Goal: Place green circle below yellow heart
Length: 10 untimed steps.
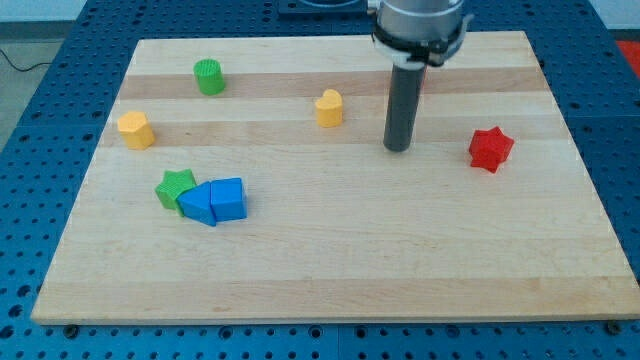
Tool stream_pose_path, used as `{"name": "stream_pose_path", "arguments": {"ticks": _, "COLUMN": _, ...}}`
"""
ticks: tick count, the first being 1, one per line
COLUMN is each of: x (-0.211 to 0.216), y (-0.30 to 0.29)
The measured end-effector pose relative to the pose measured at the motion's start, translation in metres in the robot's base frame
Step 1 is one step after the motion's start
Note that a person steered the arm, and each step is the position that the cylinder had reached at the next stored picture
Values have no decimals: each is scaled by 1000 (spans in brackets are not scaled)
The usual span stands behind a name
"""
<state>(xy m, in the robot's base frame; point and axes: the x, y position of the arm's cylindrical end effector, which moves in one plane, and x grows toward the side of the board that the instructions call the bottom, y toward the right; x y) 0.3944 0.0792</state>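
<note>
Your green circle (208, 76) stood upright near the counter's (330, 270) top left, round with no long axis to tell. Your yellow heart (329, 108) sat well to its right. My tip (398, 148) rested right of the heart, touching no block; it is a bare rod without a hand. A yellow block (135, 130), green star (175, 187), two touching blue blocks (216, 201) and red star (490, 148) lay elsewhere.

A pale wooden board (330, 280) with lengthwise grain bands fills most of the view. It lies on a blue perforated bench surface (30, 200), whose regular holes show along every edge and at the two bottom corners. A thin dark cable (18, 62) crosses the view's top left corner. Lighting is even and soft.
</note>
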Motion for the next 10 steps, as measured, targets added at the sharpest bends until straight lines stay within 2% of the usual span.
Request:
{"name": "stream_pose_path", "arguments": {"ticks": 2, "x": -65, "y": -21}}
{"name": "stream_pose_path", "arguments": {"ticks": 4, "x": -108, "y": -120}}
{"name": "stream_pose_path", "arguments": {"ticks": 5, "x": -159, "y": -138}}
{"name": "stream_pose_path", "arguments": {"ticks": 6, "x": -191, "y": -193}}
{"name": "stream_pose_path", "arguments": {"ticks": 7, "x": -174, "y": -257}}
{"name": "stream_pose_path", "arguments": {"ticks": 8, "x": -142, "y": -249}}
{"name": "stream_pose_path", "arguments": {"ticks": 9, "x": -126, "y": -200}}
{"name": "stream_pose_path", "arguments": {"ticks": 10, "x": -127, "y": -182}}
